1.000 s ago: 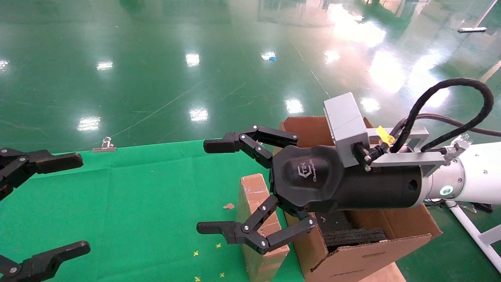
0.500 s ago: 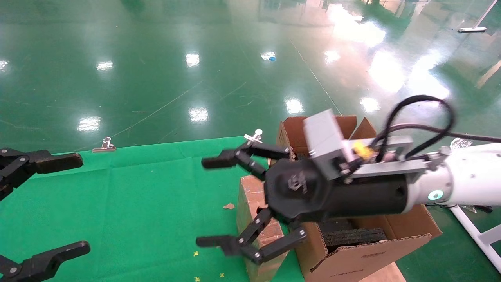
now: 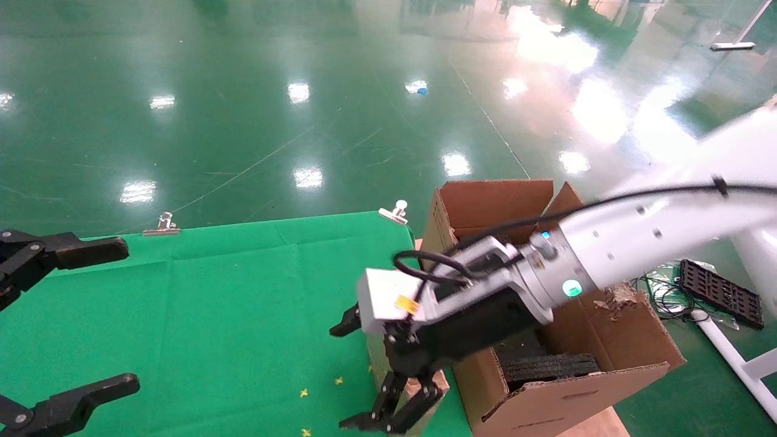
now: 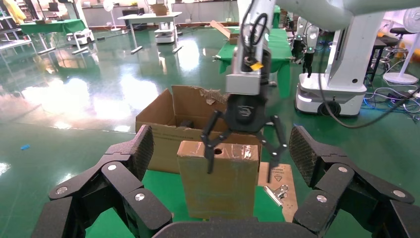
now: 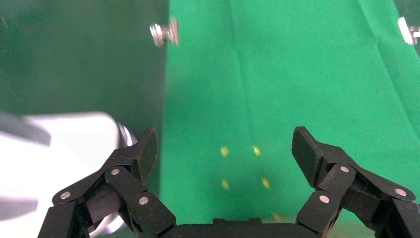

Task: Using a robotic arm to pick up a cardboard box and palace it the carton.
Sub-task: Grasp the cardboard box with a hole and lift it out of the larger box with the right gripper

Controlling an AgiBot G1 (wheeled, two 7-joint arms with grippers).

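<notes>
Glossy green epoxy floor (image 3: 255, 121) fills the far scene, streaked with scratches and dotted with bright ceiling-light reflections (image 3: 308, 176). Small blue scrap (image 3: 422, 91) lies far out on the floor. Near, a green cloth-covered table (image 3: 200, 315) with metal binder clips (image 3: 161, 224) along its far edge; small yellow specks (image 3: 303, 393) on the cloth. Right, a white frame leg (image 3: 737, 361) and a black grid tray (image 3: 719, 291) on the floor beside loose cables. Left wrist view: far worktables, one green-draped (image 4: 52, 26), one white (image 4: 148, 20), a white machine base (image 4: 329, 96), a fan (image 4: 408, 39) far right.
</notes>
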